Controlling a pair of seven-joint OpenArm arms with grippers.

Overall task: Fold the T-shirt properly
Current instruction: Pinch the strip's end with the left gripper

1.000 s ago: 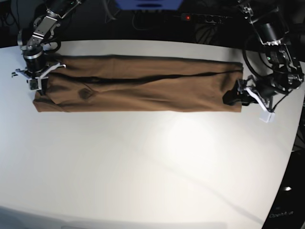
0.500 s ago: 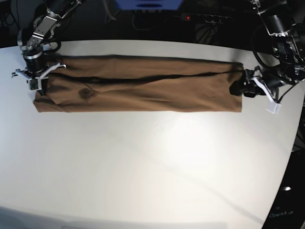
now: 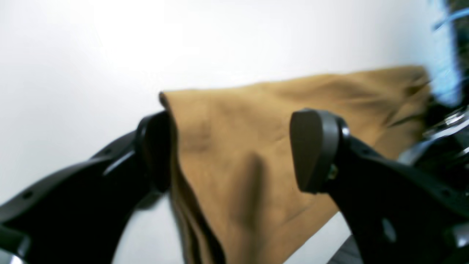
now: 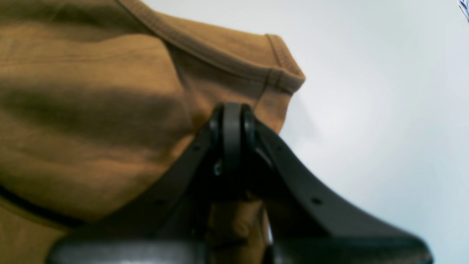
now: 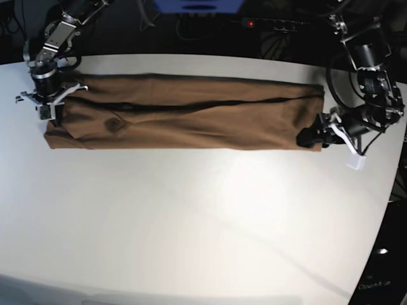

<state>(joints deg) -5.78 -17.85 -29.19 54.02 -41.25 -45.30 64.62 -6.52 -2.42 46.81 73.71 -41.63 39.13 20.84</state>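
Note:
The tan-brown T-shirt (image 5: 191,117) lies on the white table (image 5: 203,216) as a long strip running left to right. My left gripper (image 5: 313,136) is at the strip's right end by its lower corner. In the left wrist view it (image 3: 234,150) stands open, the T-shirt (image 3: 238,121) lying between its fingers (image 3: 315,146). At the strip's left end my right gripper (image 5: 51,114) is low on the cloth. The right wrist view shows that gripper (image 4: 232,121) shut on the T-shirt (image 4: 91,110) just below a stitched hem.
The table's curved right edge (image 5: 389,190) runs close behind the left arm. Beyond the far edge sit a power strip with a red light (image 5: 252,23) and a blue object (image 5: 197,5). Bare white tabletop fills the near half.
My left gripper swung out to the right and up, then came back down-left onto the shirt's lower right corner, staying open. The right gripper and the shirt have not moved.

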